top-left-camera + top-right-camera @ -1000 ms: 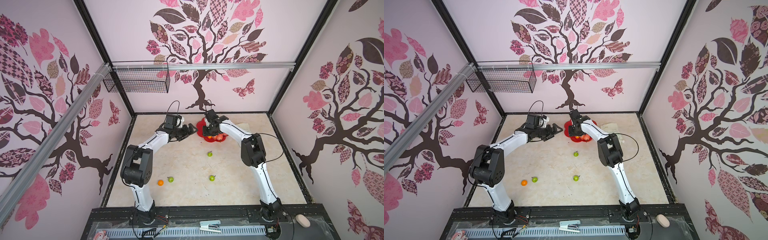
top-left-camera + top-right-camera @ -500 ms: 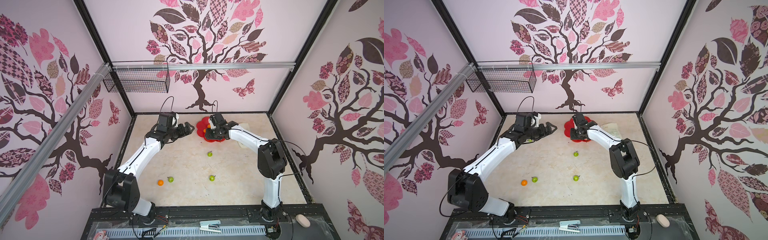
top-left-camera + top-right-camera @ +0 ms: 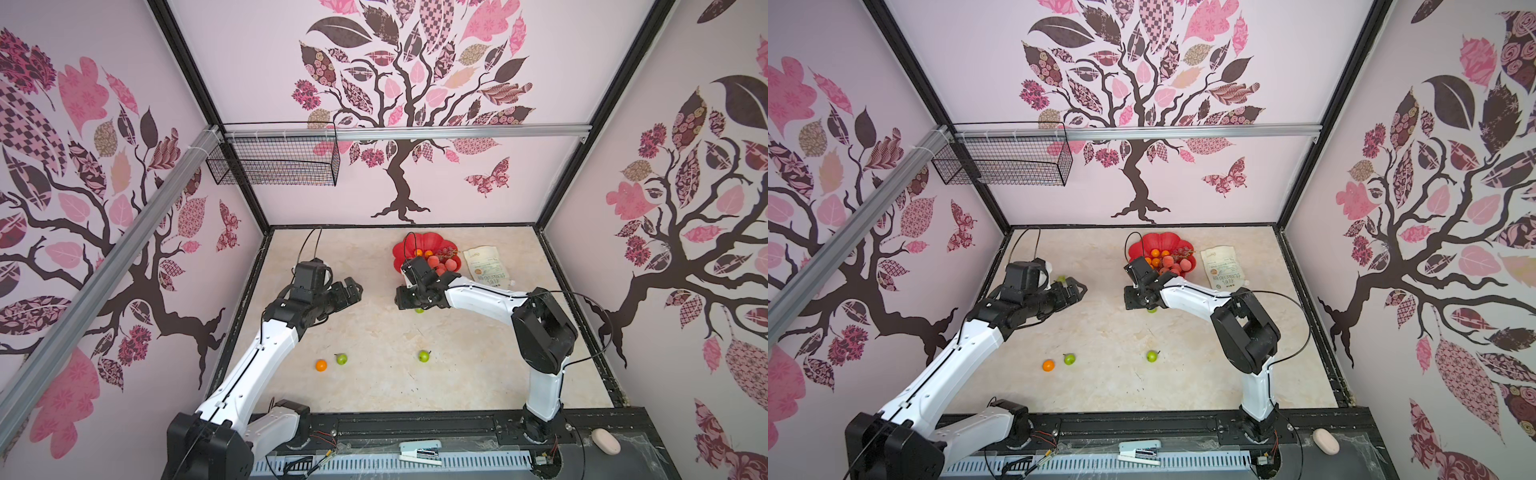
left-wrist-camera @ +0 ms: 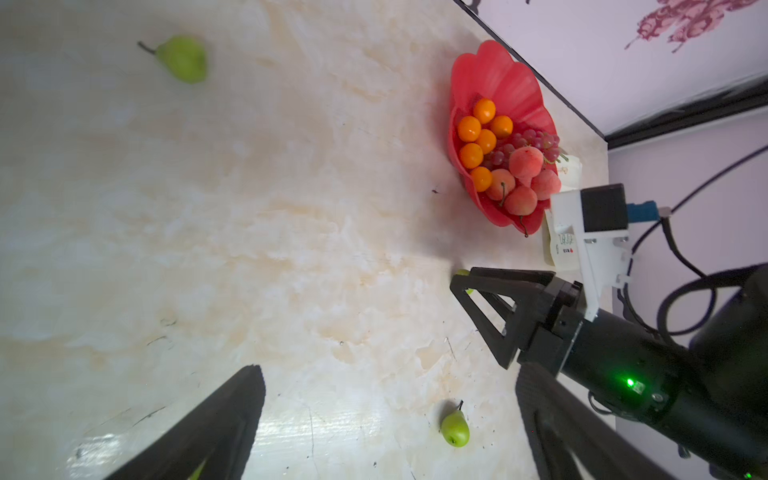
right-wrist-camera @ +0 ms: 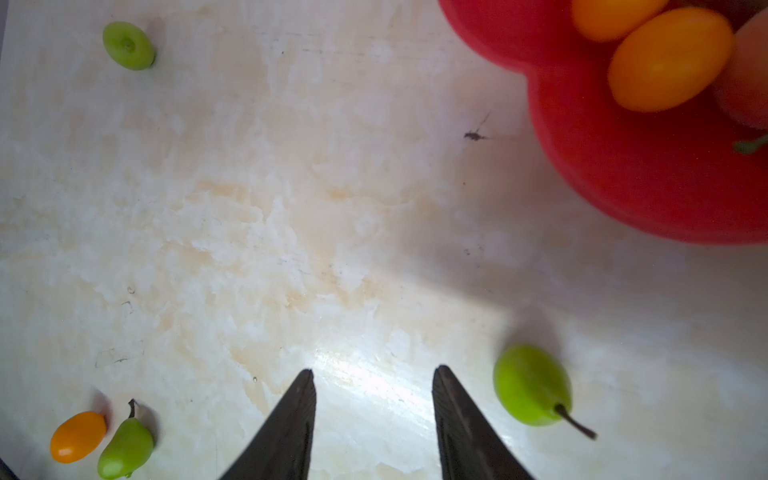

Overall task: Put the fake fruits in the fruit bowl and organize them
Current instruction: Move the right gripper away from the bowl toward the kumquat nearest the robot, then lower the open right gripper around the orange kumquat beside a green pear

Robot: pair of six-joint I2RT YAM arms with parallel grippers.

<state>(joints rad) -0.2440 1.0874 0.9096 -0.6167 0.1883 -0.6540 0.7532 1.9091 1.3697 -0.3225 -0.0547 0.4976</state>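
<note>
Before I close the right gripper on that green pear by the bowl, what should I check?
1. Right gripper open and empty: ok, nothing between the jaws.
2. Green pear centred in its gap: not ok, it lies outside the gap, to one side.
3. Left gripper out of the way: ok, open, empty, apart from the pear.
4. Room in the fruit bowl: ok, part of its floor is bare.
5. All fruit collected: not ok, an orange ball and a green fruit lie loose.
</note>
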